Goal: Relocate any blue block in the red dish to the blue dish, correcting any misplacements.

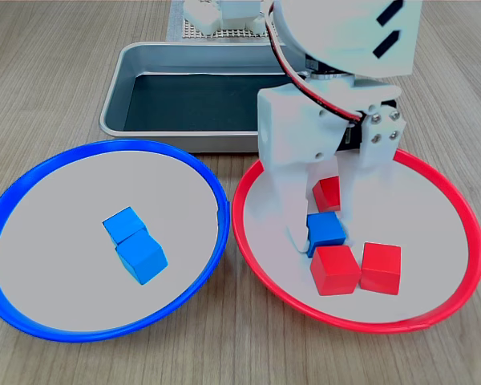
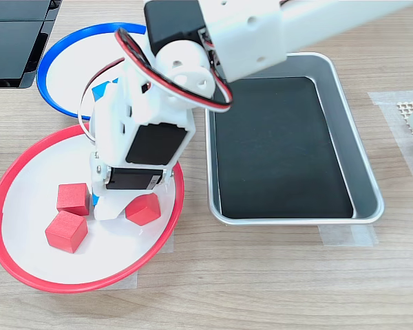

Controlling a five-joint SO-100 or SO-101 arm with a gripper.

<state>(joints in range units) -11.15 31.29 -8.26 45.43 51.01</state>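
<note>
straddling the blue block point(image 1: 327, 229), the gripper point(image 1: 319, 234) stands lowered into the red dish point(image 1: 453, 204), which serves as the landmark for all positions below. in the first exterior view the block sits near the middle of the red dish, slightly toward the blue dish point(image 1: 32, 184). one white finger point(image 1: 293, 210) is down on the block's left side and the second finger point(image 1: 345, 188) descends on its right, so the block lies directly between the fingers, not off to either side. the jaws are closed in around the block and appear to touch its faces; judged from this, the gripper is pinching the blue block, though the block is not yet lifted from the dish floor. three red cubes share the red dish: two point(image 1: 335, 270) point(image 1: 381, 267) lie just beside the block on its near side, and one point(image 1: 327, 192) lies just behind it, partly hidden by the gripper. the near-left red cube appears to touch the block's lower edge. the coming move depends on a straight vertical lift, since any sideways drag would likely push the adjacent red cubes. the blue dish lies to the first exterior view's left of the red dish, rims almost touching, and already holds two blue cubes point(image 1: 135, 245). in the second exterior view the arm hides most of the block. the metal tray point(image 1: 144, 80) stands behind both dishes.
</note>
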